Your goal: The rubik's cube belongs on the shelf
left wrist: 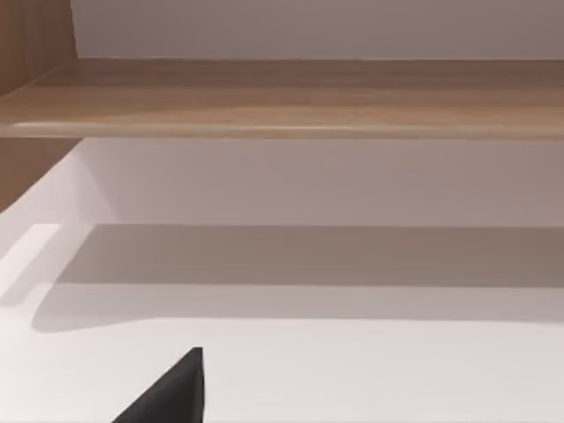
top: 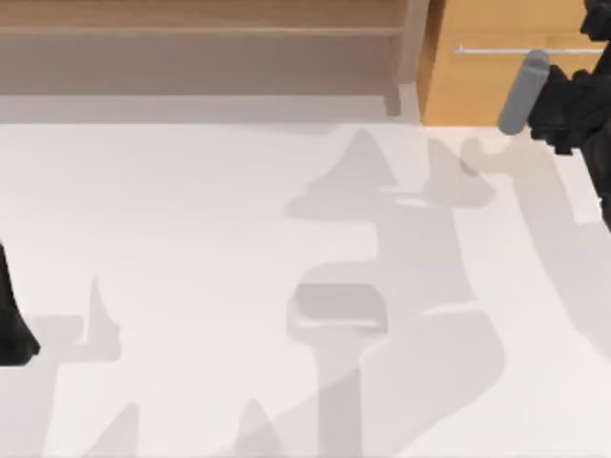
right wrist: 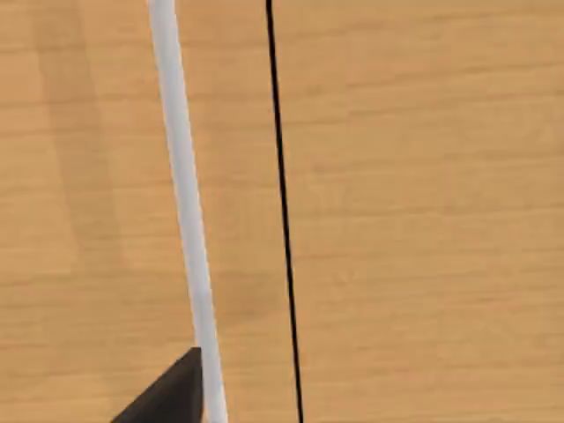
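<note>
The shelf (top: 191,29) runs along the far edge of the desk (top: 191,239), from the left side to past the middle, and ends at its upright side post (top: 412,48). In the left wrist view its long board (left wrist: 308,97) shows plain brown wood grain with a lighter front edge, and shadow lies on the white surface beneath it.

Just beside the post, at the far right corner, stands the orange-tan drawer cabinet (top: 477,86) with its silver bar handle (top: 506,50). Its contents are hidden behind the front. Where the rubik's cube lies cannot be told from these views.

The right gripper (top: 563,119) hangs in front of the cabinet, cut off by the top view's right edge. A grey cylinder (top: 523,93) on the arm crosses the handle's line. In the right wrist view one dark fingertip (right wrist: 167,397) sits just beside the handle (right wrist: 185,203), near a thin dark seam (right wrist: 282,203) — contact cannot be judged.

The left arm (top: 11,329) is parked at the desk's left edge, mostly cut off. One dark fingertip (left wrist: 172,397) of the left gripper shows above the bare surface. For both grippers, whether the jaws are spread or pressed together cannot be told.
</note>
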Controlling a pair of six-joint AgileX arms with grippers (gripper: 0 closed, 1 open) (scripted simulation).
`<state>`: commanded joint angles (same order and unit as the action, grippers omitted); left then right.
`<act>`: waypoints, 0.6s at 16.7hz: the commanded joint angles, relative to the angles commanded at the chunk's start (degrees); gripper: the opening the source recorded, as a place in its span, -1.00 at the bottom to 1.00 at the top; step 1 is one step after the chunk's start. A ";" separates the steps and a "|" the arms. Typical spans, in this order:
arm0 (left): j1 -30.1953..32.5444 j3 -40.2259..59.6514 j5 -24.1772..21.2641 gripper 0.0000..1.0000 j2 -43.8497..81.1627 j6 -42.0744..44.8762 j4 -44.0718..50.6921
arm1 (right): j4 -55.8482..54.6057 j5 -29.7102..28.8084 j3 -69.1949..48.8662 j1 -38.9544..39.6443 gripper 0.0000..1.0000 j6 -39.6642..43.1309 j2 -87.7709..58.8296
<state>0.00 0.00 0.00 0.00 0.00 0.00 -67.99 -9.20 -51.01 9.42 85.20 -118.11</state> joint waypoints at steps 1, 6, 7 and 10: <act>0.00 0.00 0.00 1.00 0.00 0.00 0.00 | -1.37 -0.71 -0.77 0.18 1.00 1.03 -2.51; 0.00 0.00 0.00 1.00 0.00 0.00 0.00 | -5.52 -2.94 -3.08 0.69 1.00 4.03 -9.64; 0.00 0.00 0.00 1.00 0.00 0.00 0.00 | -5.56 -2.96 -3.10 0.70 1.00 4.06 -9.70; 0.00 0.00 0.00 1.00 0.00 0.00 0.00 | -5.56 -2.96 -3.10 0.70 1.00 4.06 -9.70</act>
<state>0.00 0.00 0.00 0.00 0.00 0.00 -73.55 -12.16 -54.11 10.12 89.26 -127.80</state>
